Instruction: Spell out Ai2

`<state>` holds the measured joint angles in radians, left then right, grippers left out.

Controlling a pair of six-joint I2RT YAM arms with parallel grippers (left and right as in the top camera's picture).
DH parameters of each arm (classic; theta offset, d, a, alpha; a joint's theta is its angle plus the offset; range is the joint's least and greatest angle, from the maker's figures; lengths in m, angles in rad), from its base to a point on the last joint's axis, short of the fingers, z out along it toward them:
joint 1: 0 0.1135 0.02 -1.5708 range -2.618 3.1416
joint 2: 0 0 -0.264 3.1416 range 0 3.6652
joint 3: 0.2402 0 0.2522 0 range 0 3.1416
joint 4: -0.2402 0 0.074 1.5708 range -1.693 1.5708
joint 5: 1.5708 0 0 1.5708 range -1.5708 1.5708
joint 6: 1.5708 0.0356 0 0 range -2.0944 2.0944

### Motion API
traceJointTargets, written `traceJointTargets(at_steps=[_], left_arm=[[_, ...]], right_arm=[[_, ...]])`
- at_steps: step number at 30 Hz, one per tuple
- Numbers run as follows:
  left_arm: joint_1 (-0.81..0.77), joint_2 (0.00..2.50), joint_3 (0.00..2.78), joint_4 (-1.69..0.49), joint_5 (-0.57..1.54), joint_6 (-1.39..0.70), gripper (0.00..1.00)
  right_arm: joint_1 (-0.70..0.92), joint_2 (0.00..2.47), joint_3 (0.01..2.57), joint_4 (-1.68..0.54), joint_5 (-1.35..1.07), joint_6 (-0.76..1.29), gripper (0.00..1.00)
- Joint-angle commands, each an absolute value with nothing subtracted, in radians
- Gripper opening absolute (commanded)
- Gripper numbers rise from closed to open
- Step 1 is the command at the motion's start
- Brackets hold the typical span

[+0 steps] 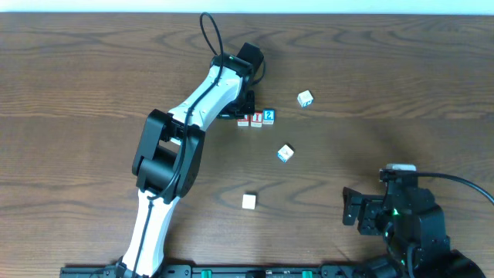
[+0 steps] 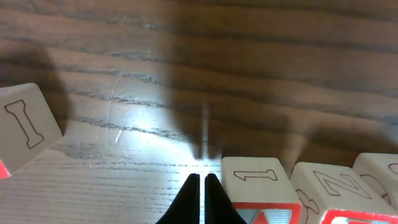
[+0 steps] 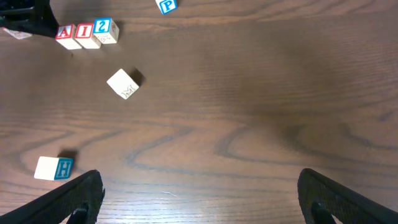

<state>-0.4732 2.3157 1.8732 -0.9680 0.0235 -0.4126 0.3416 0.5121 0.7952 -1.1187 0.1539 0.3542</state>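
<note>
The table [image 1: 401,69] was of dark wood. The left gripper [image 2: 202,178] was found shut, nothing held, tips just beside the row's left end. The right gripper [image 3: 199,186] was seen wide open, empty, near right. A [image 1: 243,120], I [image 1: 255,119] and 2 [image 1: 268,116] were lined up left to right, far of centre.

Down at the left wrist, the Ai2 row [image 2: 258,190] runs off the bottom edge, tops barely showing, and a stray cube [image 2: 25,130] is clipped at left. Overhead, the far cube [image 1: 306,98] shows a letter too small to read. The right gripper [image 3: 199,186] is cropped below.
</note>
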Motion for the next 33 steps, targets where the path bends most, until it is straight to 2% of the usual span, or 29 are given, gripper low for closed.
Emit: traceJointTargets(at_steps=[1, 20, 28, 33], left_arm=[[-0.472, 2.328, 1.87, -0.964, 0.044, -0.387, 0.06], [-0.472, 2.328, 1.87, -0.948, 0.07, -0.388, 0.06], [-0.434, 2.3, 1.893, -0.983, -0.061, -0.39, 0.06], [-0.356, 2.172, 1.945, -0.982, -0.089, -0.389, 0.06]], right_arm=[[0.334, 0.511, 0.796, -1.119, 0.161, 0.343, 0.99], [0.334, 0.511, 0.796, -1.119, 0.161, 0.343, 0.99], [0.334, 0.511, 0.796, -1.119, 0.161, 0.343, 0.99], [0.334, 0.511, 0.796, -1.119, 0.161, 0.343, 0.99]])
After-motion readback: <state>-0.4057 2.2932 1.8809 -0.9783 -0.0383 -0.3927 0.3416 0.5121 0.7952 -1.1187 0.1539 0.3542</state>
